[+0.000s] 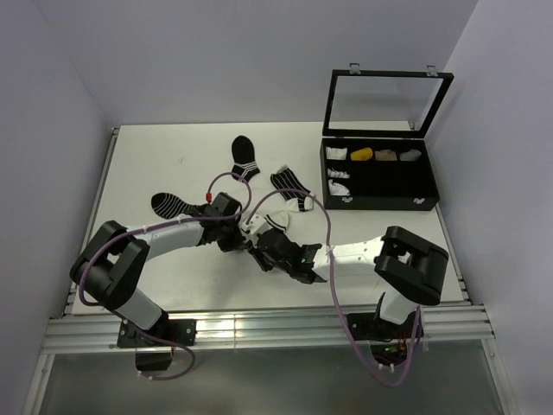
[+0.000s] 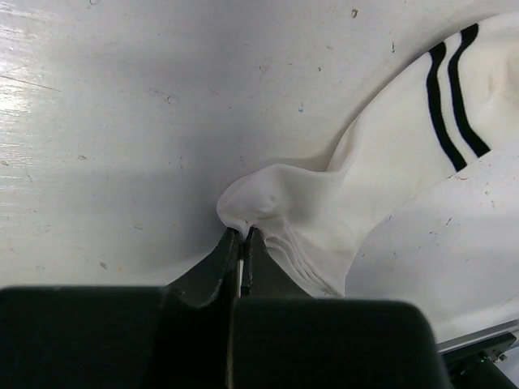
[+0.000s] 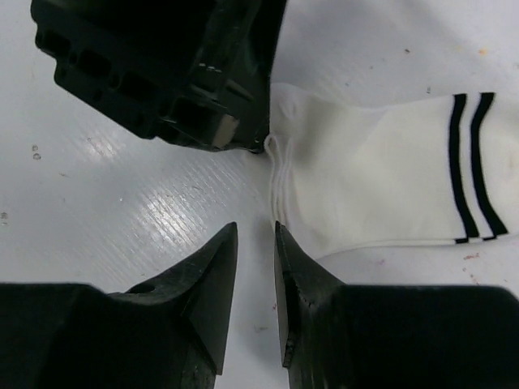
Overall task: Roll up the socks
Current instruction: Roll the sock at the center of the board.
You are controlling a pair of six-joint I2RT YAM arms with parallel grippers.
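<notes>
The mostly white sock [image 2: 389,162] with two black stripes at its cuff lies flat on the table, largely hidden under the two grippers in the top view [image 1: 278,221]. My left gripper [image 2: 242,233] is shut on a pinched-up fold at the sock's edge. My right gripper [image 3: 255,231] stands slightly open just beside that same edge of the white sock [image 3: 373,186], with only bare table between its fingers; the left gripper's body [image 3: 162,73] is right in front of it. The black sock with white stripes and a white toe [image 1: 292,188] lies just behind both grippers [image 1: 242,233] [image 1: 257,246].
An all-black sock with thin stripes [image 1: 244,156] lies further back. Another black striped sock [image 1: 173,204] lies to the left. An open black compartment box [image 1: 423,201] with small rolled items stands at the back right, lid up.
</notes>
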